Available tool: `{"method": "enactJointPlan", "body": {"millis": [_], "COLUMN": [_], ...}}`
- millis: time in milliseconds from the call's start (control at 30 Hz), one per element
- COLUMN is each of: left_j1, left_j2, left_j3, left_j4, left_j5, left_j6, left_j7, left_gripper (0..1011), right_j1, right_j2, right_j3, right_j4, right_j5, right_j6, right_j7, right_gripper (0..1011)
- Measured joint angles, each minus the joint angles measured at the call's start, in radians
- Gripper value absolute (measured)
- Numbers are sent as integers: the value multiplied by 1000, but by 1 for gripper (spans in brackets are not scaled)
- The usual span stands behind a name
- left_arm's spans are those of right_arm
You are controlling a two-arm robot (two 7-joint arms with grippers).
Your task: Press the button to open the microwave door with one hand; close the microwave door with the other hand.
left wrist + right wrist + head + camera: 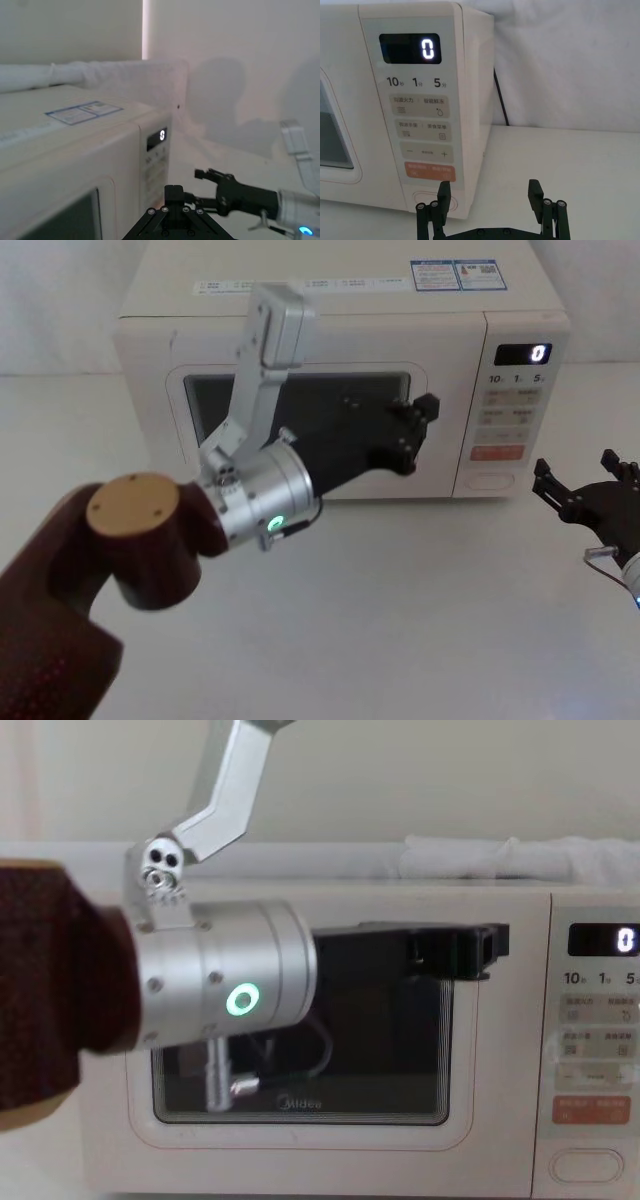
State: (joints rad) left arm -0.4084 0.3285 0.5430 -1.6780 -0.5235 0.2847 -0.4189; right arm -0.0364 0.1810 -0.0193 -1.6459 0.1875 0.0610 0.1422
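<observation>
White wall and a draped white cloth back the white table [400,620]; the microwave [340,330] stands toward its far edge, front facing the robot; the microwave door [300,1145], cream with a dark window and a "Midea" mark, sits flush with the body, shut; the control panel lies at the microwave's right end, its display [410,48] reading 0, an orange-red key [430,172] low on it and the button [427,198], a wide cream pill, at the very bottom; the left gripper [418,430] hangs close before the door's window near its right edge, whether its jaws are parted or closed I cannot tell; the right gripper [490,197] hovers over the table's right part, just before the button and apart from it, jaws spread wide and holding nothing.
</observation>
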Motion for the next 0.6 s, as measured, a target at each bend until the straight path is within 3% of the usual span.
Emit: {"method": "enactJointPlan", "body": {"millis": [300, 600], "left_j1": [109, 279], "left_j2": [71, 91], "left_j3": [-5, -81], "left_j4": [-93, -183], "left_j5": [42, 85], "left_j6": [-80, -175], "left_j7": [52, 146], "left_gripper": [0, 0], "right_j1": [0, 0], "right_j2": [0, 0], "right_j3": [0, 0], "right_j4": [0, 0], "right_j5": [0, 0], "right_j6": [0, 0], "right_j7": [0, 0], "right_gripper": [1002, 1002]}}
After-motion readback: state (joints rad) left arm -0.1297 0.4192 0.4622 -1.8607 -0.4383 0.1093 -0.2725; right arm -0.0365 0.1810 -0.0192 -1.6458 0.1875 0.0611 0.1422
